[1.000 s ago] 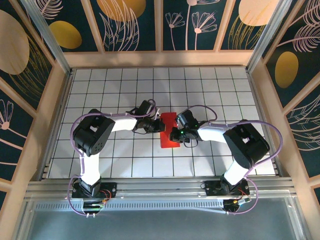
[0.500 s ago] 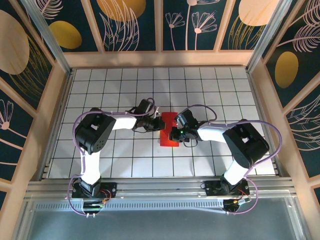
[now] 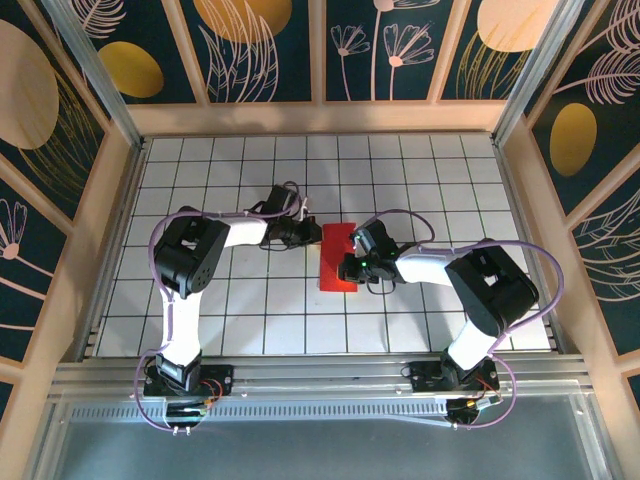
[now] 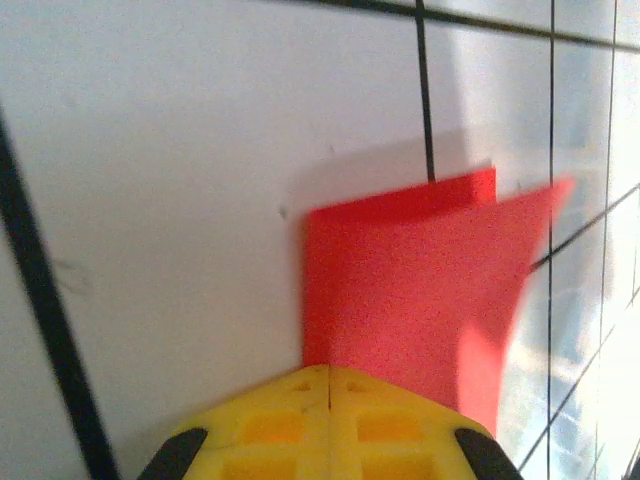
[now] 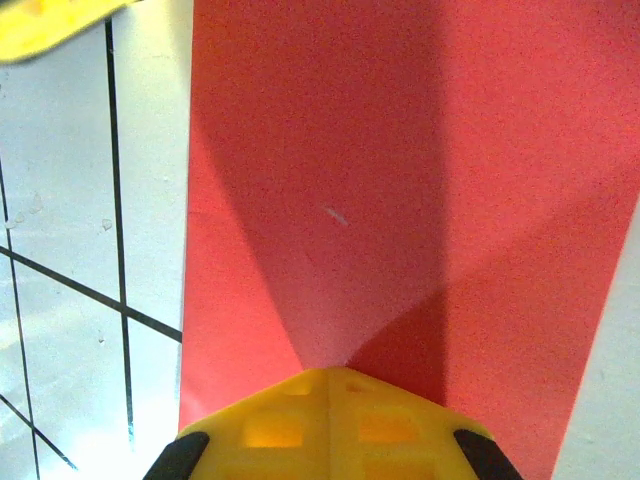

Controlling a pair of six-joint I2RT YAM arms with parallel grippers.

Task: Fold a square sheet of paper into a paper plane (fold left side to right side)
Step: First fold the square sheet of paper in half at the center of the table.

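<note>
The square sheet of paper [image 3: 332, 268] lies mid-table, folded in half into a narrow red rectangle running front to back. My left gripper [image 3: 308, 234] is shut, its tips at the sheet's far left edge. In the left wrist view the yellow fingertips [image 4: 330, 368] rest on the red paper's [image 4: 400, 270] left edge, and the top layer lifts slightly at the right. My right gripper [image 3: 347, 268] is shut and pressed down on the sheet's right half. In the right wrist view its tips [image 5: 335, 372] sit on flat red paper [image 5: 330, 150], with a left fingertip [image 5: 50, 22] at the top left corner.
The white gridded table [image 3: 250, 170] is walled by wooden rails [image 3: 320, 118] at the back and sides. Both arms reach inward from their bases [image 3: 185, 380] at the near edge, and their elbows flank the paper.
My left gripper has slid away from me along the sheet's left edge, from about its middle to its far end. The right gripper and the paper have stayed put.
</note>
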